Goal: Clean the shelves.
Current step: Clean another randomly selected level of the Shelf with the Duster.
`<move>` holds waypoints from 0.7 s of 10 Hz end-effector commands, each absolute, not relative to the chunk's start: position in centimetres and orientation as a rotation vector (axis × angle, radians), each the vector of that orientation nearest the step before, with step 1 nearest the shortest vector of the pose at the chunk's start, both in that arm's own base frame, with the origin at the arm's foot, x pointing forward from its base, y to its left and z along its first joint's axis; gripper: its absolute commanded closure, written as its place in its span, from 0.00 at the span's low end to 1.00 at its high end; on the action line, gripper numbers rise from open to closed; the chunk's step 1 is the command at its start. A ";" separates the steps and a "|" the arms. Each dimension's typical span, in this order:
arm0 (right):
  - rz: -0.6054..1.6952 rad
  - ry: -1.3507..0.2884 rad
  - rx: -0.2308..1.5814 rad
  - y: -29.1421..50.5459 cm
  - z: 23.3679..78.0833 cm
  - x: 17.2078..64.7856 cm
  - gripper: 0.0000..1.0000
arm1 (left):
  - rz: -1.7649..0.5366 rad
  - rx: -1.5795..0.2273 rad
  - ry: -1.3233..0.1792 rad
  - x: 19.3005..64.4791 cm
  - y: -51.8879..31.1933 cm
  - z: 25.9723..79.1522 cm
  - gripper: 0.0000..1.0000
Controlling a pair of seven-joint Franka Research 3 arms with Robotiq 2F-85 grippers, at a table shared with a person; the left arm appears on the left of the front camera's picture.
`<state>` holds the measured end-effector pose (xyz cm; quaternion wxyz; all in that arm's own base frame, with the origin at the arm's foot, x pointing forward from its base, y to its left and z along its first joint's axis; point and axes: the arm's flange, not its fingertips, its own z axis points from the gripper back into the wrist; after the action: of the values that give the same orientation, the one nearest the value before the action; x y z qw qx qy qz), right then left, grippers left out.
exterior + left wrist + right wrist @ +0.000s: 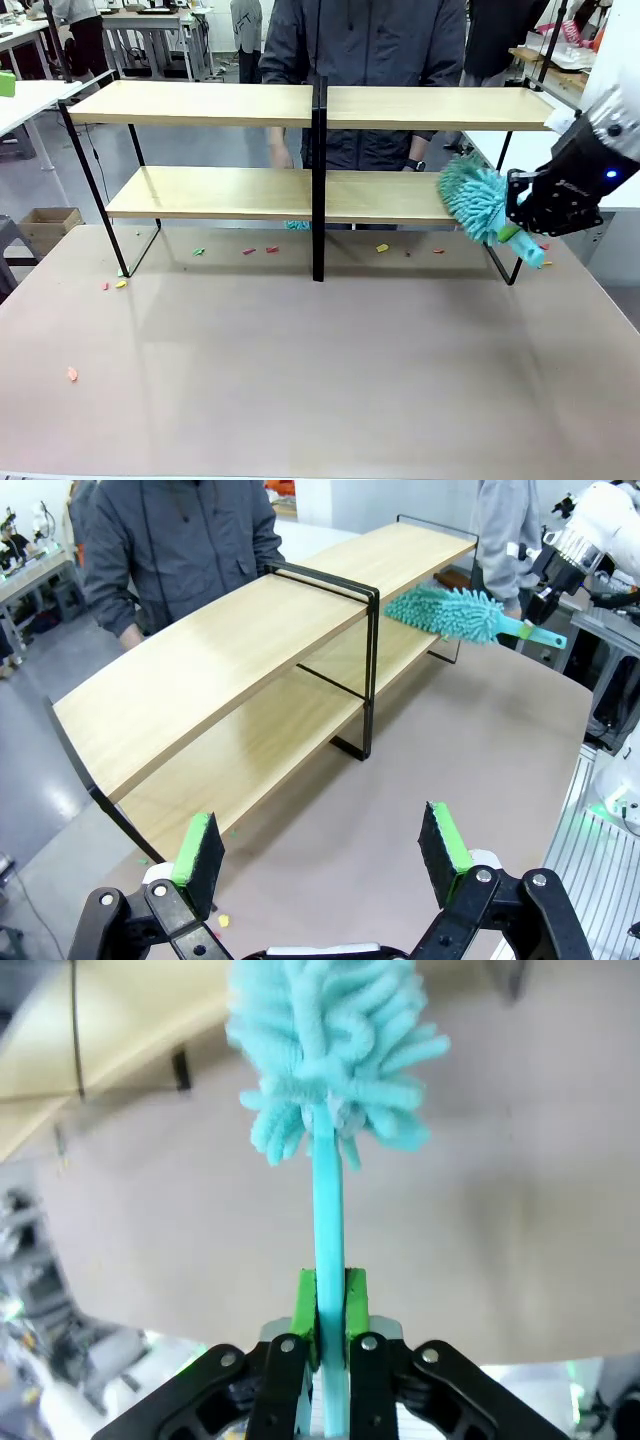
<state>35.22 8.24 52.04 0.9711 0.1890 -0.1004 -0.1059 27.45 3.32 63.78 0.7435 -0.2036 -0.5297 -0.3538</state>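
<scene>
Shelves (200,103) stood across the far half of the table (300,380): two long light-wood boards on a thin black frame with a black upright in the middle. A person (370,40) in a dark jacket stood just behind them, arms down behind the boards.

Right gripper (517,215) came in from the right side, jaws clenched on the handle of a teal duster (475,200). In the right wrist view the green pads (307,1305) pressed on both sides of the flat handle, and the fluffy head (335,1050) pointed away from the gripper (330,1300). The head sat at the right end of the lower board, by its front edge; whether it touched the wood could not be told. From the left wrist view the duster (445,613) lay level, head under the top board's far end, handle sticking out past the frame.

Left gripper (322,845) hung over the table near the shelves' (220,670) left end, well apart from them, jaws released and wide, nothing between the pads (200,845).

Small coloured scraps (248,251) lay scattered on the table under the lower board, with a few more (112,285) by the left leg and one orange bit (72,374) nearer the robot. A cardboard box (45,225) sat on the floor to the left.
</scene>
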 end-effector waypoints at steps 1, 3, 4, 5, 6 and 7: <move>-0.068 -0.026 0.518 3.6 54.7 34.1 0.88 | -0.784 -0.452 -1.163 27.5 3.3 63.6 0.00; 0.076 0.150 0.627 -3.0 57.9 31.9 0.88 | -0.784 -0.452 -1.163 27.5 3.3 63.6 0.00; 0.176 0.347 0.603 -6.7 58.7 31.1 0.88 | -0.784 -0.452 -1.163 27.5 3.3 63.6 0.00; 0.276 0.414 0.615 -9.1 59.6 30.9 0.88 | -0.784 -0.452 -1.163 27.5 3.3 63.6 0.00; 0.366 0.482 0.644 -10.9 60.4 30.8 0.88 | -0.784 -0.452 -1.163 27.5 3.3 63.6 0.00; 0.420 0.525 0.655 -12.5 61.6 30.9 0.88 | -0.784 -0.452 -1.163 27.5 3.3 63.6 0.00</move>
<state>28.35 -9.75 58.10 0.9104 0.3439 0.1928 0.1255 27.45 3.32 63.79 0.7435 -0.2036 -0.5298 -0.3538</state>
